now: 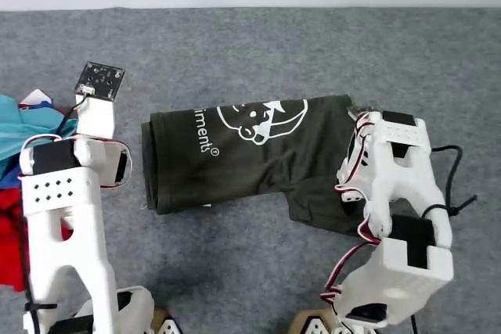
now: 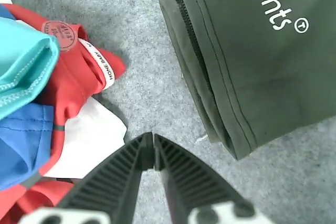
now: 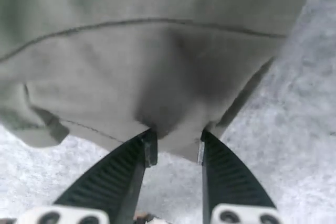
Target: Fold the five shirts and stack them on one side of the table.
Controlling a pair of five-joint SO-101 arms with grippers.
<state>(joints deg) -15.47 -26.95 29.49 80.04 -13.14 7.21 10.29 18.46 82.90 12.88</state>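
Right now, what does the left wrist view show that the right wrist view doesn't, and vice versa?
Left wrist only: a heap of red, teal, blue and white fabric shirts, the white print on the dark green fabric shirt at its folded end, and the left jaws shut above the grey carpeted tabletop. Right wrist only: the right jaws apart, with a loose edge of that shirt between them. Both: the dark green shirt and the grey tabletop.
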